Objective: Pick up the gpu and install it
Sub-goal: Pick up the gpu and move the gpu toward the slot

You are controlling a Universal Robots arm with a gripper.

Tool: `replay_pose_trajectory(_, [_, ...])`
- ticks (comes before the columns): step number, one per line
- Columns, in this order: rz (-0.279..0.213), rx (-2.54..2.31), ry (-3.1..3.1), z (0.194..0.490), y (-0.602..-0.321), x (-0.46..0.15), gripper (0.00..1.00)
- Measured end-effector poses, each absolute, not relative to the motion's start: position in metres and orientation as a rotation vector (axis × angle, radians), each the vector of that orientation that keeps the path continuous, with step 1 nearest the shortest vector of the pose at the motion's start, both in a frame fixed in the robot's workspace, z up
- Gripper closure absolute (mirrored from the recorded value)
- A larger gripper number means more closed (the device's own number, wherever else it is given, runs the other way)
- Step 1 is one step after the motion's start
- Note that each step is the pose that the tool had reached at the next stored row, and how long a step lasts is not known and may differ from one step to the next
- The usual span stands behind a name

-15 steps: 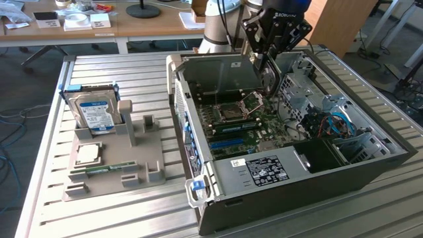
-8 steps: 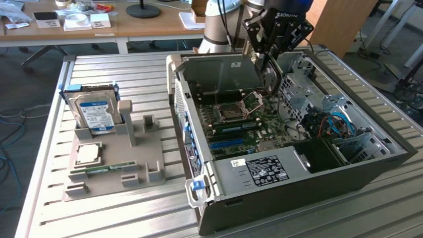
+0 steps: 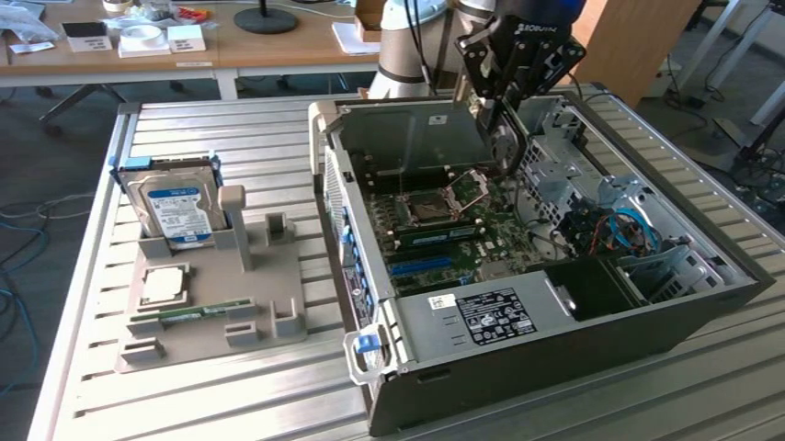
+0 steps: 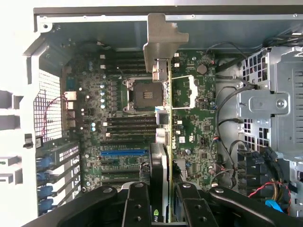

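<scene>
**GPU in grip over open case, not yet seated**

Exterior view: gripper [image 3: 501,106] is clamped on the gpu [image 3: 506,152], which hangs above the motherboard [image 3: 454,230] inside the PC case [image 3: 552,367].

Wrist view: fingers [image 4: 137,208] pinch the card edge-on. The blue PCIe slot [image 4: 124,152] is empty.

Judged step: positioning. Seating calls for aligning card edge w/ slot.

The gpu [image 3: 505,140] is a thin dark card seen edge-on, with a green board edge, a black cooler face and a grey metal bracket at one end. It hangs upright between the jaws of the gripper [image 3: 497,108], above the motherboard [image 4: 199,123] inside the open computer case [image 3: 552,358].
</scene>
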State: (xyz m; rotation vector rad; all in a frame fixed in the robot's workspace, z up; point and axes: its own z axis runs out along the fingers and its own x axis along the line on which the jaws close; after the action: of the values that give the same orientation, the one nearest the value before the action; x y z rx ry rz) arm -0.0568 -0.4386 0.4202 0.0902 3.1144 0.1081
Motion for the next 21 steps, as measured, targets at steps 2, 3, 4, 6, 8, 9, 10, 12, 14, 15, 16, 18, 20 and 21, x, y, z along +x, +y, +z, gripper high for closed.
replay_pose_trajectory(2, [0.108,0.09,3.114,0.42,-0.439,-0.054,0.73])
replay_pose_trajectory(3, [0.108,0.09,3.114,0.42,-0.439,-0.052,0.73])
replay_pose_trajectory(4, [0.108,0.09,3.114,0.42,-0.439,-0.05,0.73])
replay_pose_trajectory(6, [0.108,0.09,3.114,0.42,-0.439,-0.045,0.73])
replay_pose_trajectory(8, [0.108,0.09,3.114,0.42,-0.439,-0.04,0.73])
replay_pose_trajectory(9, [0.108,0.09,3.114,0.42,-0.439,-0.037,0.73])
replay_pose_trajectory(10, [0.108,0.09,3.114,0.42,-0.439,-0.035,0.73])
replay_pose_trajectory(12, [0.108,0.09,3.114,0.42,-0.439,-0.034,0.73])
replay_pose_trajectory(14, [0.108,0.09,3.114,0.42,-0.438,-0.034,0.73])
replay_pose_trajectory(15, [0.108,0.09,3.114,0.42,-0.438,-0.034,0.73])
replay_pose_trajectory(16, [0.108,0.09,3.114,0.42,-0.438,-0.034,0.73])
replay_pose_trajectory(18, [0.108,0.09,3.114,0.42,-0.438,-0.034,0.73])
replay_pose_trajectory(20, [0.108,0.09,3.114,0.42,-0.438,-0.034,0.73])
replay_pose_trajectory(21, [0.108,0.09,3.114,0.42,-0.438,-0.034,0.73])
